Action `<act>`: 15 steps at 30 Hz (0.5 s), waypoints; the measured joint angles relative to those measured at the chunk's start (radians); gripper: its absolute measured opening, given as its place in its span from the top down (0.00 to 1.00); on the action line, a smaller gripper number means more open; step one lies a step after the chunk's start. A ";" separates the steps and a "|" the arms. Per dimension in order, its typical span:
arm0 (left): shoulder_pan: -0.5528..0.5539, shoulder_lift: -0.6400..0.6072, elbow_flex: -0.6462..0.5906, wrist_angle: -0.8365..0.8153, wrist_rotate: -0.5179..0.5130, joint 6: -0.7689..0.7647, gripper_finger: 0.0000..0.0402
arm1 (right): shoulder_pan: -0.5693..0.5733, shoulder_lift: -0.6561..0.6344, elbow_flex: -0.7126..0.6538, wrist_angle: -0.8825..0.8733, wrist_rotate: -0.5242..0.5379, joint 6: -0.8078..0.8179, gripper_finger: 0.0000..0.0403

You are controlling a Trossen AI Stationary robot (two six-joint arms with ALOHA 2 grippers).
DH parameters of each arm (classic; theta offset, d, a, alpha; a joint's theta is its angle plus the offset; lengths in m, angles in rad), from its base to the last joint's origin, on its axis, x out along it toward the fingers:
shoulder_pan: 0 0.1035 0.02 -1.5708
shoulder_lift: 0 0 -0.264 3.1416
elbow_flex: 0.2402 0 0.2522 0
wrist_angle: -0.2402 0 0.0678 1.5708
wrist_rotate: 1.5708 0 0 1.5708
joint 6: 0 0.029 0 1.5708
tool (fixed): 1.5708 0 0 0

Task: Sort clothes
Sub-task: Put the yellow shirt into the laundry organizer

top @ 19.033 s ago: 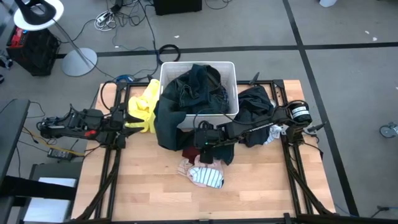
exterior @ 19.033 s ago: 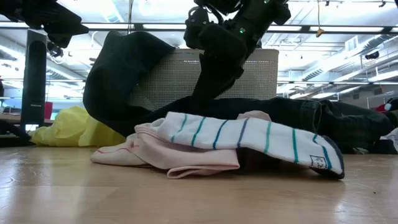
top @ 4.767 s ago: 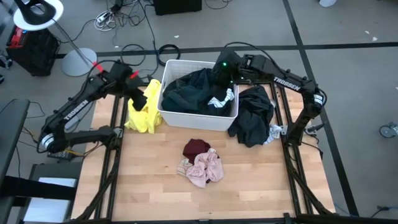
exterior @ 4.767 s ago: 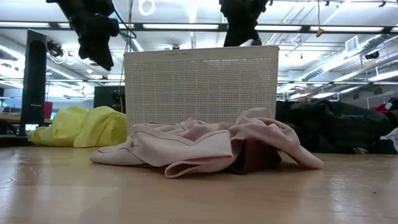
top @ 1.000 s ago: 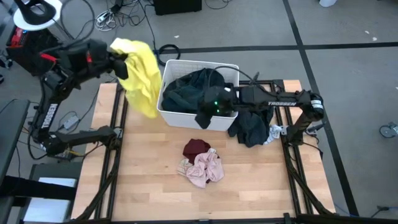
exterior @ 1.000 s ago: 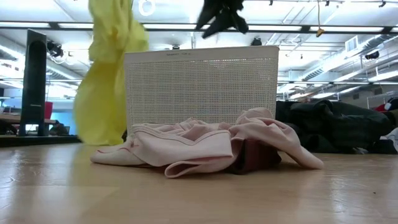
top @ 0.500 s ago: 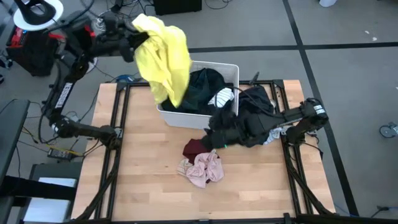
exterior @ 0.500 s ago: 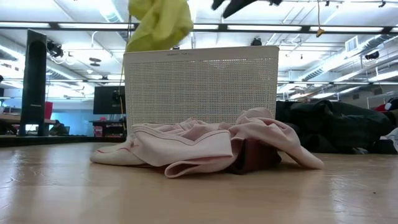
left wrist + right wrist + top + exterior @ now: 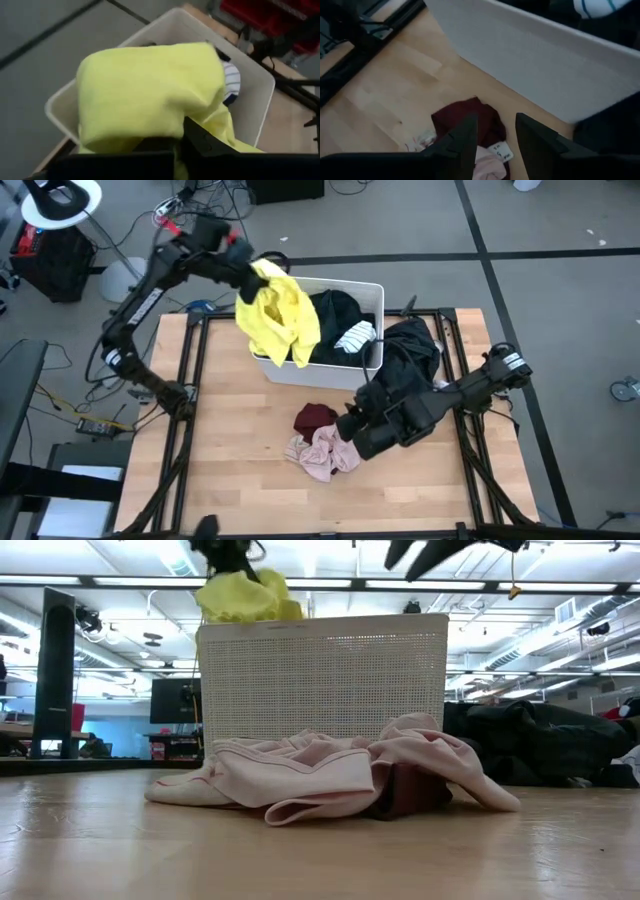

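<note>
The left gripper (image 9: 248,272) is clamped on the yellow garment (image 9: 280,320), holding it high over the left rim of the white bin (image 9: 372,288), evidently to drop it among the dark clothes (image 9: 330,315) inside. The right gripper (image 9: 352,432), fingers spread and empty, hangs above the maroon garment (image 9: 315,418) and the pink garment (image 9: 330,452) on the table (image 9: 230,480) near the bin, apparently lined up for the next pick.

This is a robotics lab in an open office-like hall. A wooden table (image 9: 250,470) on a black frame stands on grey carpet (image 9: 560,220), cables (image 9: 190,200) trail at the far left, and strip lights (image 9: 520,584) and monitors (image 9: 170,698) show beyond.
</note>
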 joint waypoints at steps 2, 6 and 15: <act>-0.025 0.036 0.000 0.007 0.000 0.003 0.98 | 0.000 0.000 -0.015 0.000 -0.001 0.013 0.67; -0.091 0.121 0.000 -0.010 -0.039 0.047 0.98 | 0.000 0.000 -0.024 -0.010 -0.002 0.020 0.67; -0.193 0.274 0.001 -0.067 -0.225 0.101 0.98 | 0.056 -0.002 -0.024 -0.105 0.026 0.166 0.68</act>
